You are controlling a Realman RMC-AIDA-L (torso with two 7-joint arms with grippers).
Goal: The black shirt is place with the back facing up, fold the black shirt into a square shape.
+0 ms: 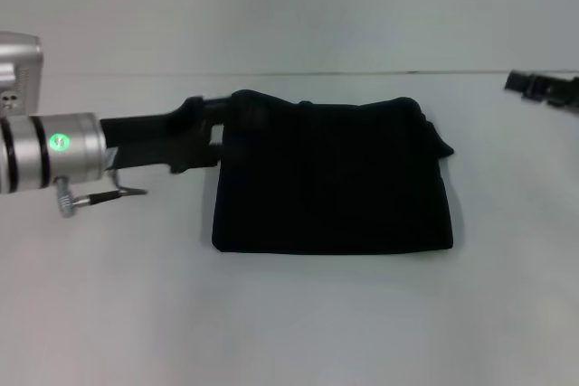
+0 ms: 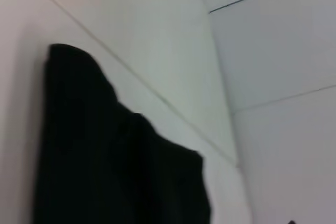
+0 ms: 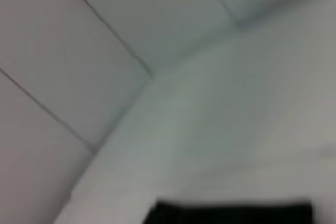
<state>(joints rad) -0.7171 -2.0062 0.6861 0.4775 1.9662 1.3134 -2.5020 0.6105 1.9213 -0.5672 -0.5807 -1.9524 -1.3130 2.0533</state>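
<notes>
The black shirt (image 1: 333, 176) lies folded into a compact, roughly rectangular shape in the middle of the white table (image 1: 289, 314), with a small lump of fabric at its far right corner. No lettering shows. My left gripper (image 1: 210, 135) reaches in from the left and sits at the shirt's far left edge, its two black fingers spread with bare table showing between them. The shirt also shows in the left wrist view (image 2: 115, 171) and as a dark strip in the right wrist view (image 3: 231, 214). My right gripper (image 1: 545, 89) is moving at the far right.
The left arm's silver wrist (image 1: 54, 151) with a green light hangs over the table's left side. A pale wall (image 1: 289, 6) rises behind the table's far edge.
</notes>
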